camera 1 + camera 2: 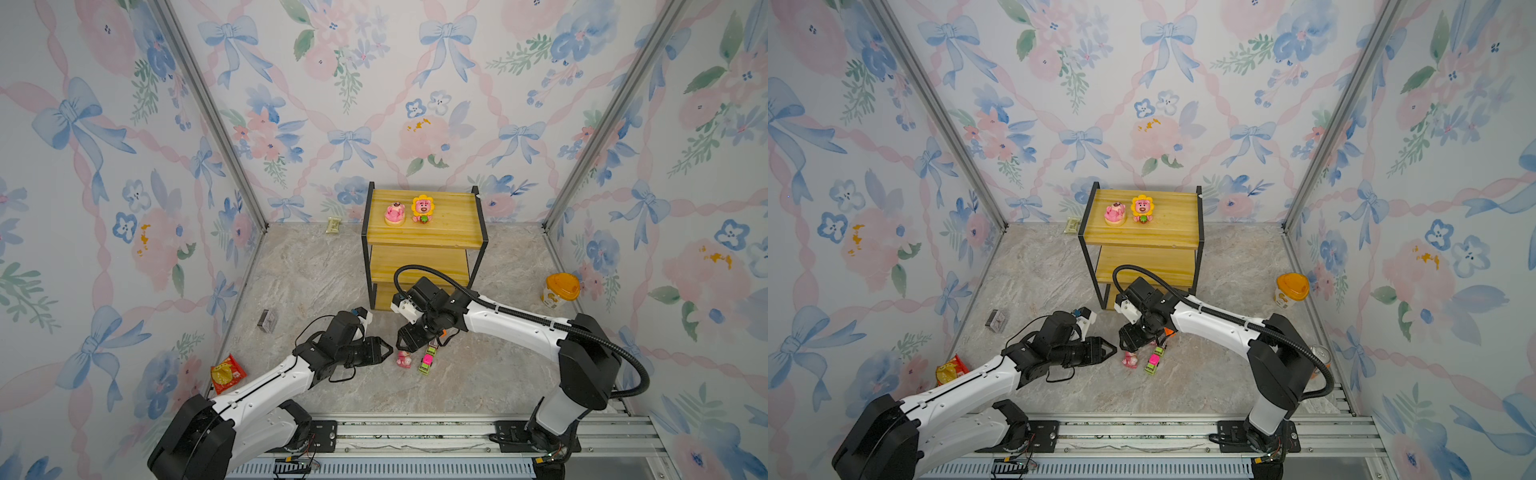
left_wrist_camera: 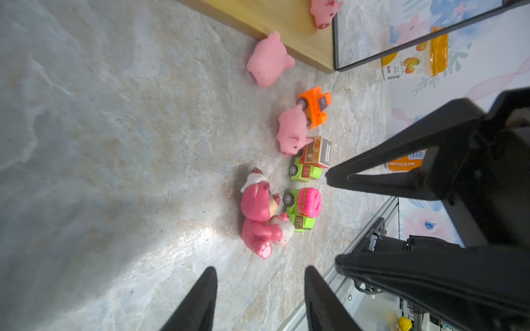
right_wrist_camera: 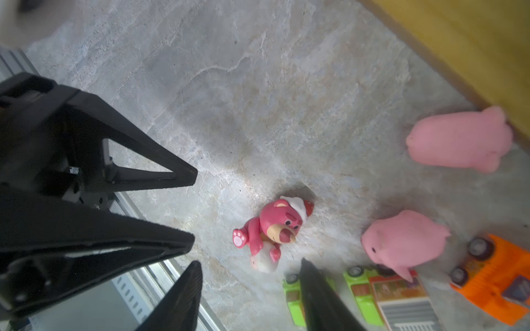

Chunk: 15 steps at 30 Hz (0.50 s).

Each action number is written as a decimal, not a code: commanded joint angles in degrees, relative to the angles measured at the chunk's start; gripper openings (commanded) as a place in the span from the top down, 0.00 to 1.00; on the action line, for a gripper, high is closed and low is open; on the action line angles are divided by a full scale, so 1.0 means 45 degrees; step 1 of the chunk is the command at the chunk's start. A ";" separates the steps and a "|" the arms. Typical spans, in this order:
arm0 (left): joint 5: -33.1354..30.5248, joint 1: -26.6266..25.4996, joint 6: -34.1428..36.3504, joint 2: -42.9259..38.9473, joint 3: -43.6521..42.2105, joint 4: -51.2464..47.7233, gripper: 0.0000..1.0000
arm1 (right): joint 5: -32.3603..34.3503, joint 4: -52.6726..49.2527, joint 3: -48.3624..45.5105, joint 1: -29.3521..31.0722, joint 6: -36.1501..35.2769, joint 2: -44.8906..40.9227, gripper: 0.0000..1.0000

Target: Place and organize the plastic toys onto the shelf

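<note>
Right gripper released, empty; pink bear just ahead; left gripper likewise released.

Cell is closed on three sides: back wall, left wall and right wall, all papered in watercolor floral with blue bows and a pink ribbon lattice. Bare aluminium corner posts at both back corners. Floor is a grey-beige marble-look sheet. Slotted aluminium rail along the front edge. Light is even and diffuse, shadows soft.
</note>
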 commanded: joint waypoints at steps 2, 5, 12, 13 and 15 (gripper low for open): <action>0.0072 0.0258 0.0180 -0.0239 -0.0373 0.0037 0.49 | -0.0204 -0.0809 0.0468 0.0248 0.0872 0.0937 0.43; 0.0092 0.0344 0.0181 -0.0347 -0.0572 0.0035 0.49 | -0.0148 -0.0780 0.0481 0.0248 0.1106 0.1244 0.43; 0.0133 0.0600 0.0259 -0.0457 -0.0785 0.0036 0.49 | 0.0259 -0.0083 0.0013 0.0403 0.1940 0.1108 0.42; 0.0150 0.0629 0.0259 -0.0458 -0.0794 0.0035 0.49 | 0.0330 0.0028 -0.0062 0.0441 0.2048 0.1067 0.42; 0.0131 0.0664 0.0259 -0.0475 -0.0824 0.0028 0.49 | 0.0503 0.0136 -0.0189 0.0501 0.2152 0.1085 0.41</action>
